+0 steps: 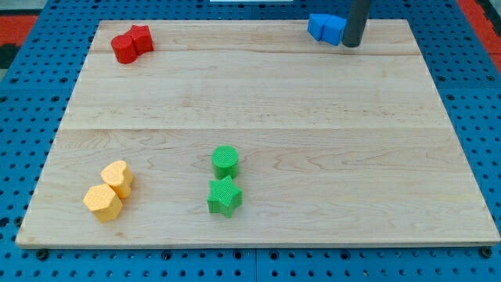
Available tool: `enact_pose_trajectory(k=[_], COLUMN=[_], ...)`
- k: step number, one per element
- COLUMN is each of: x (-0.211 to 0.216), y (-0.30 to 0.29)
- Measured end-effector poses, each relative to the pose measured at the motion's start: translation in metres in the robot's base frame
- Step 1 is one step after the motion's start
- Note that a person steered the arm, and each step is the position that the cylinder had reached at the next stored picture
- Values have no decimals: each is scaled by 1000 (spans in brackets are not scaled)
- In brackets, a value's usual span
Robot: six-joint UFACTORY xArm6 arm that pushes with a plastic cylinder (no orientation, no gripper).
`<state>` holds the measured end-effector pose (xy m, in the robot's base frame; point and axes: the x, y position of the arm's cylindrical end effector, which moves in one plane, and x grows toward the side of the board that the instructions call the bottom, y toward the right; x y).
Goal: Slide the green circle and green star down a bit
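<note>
The green circle (225, 160) sits on the wooden board below the middle. The green star (225, 196) lies just below it, touching or nearly touching. My tip (351, 45) is at the view's top right, right beside the blue blocks (326, 28), far up and to the right of both green blocks.
Two red blocks (131, 43) sit together at the top left. A yellow heart (118, 177) and a yellow hexagon (102, 202) sit together at the bottom left. The board's (313, 117) bottom edge runs just below the green star. Blue pegboard surrounds the board.
</note>
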<state>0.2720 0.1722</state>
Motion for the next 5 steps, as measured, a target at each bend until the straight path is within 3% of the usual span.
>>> enact_pose_trajectory(k=[1, 3, 4, 5], x=[54, 99, 117, 161], y=[-29, -97, -188, -224])
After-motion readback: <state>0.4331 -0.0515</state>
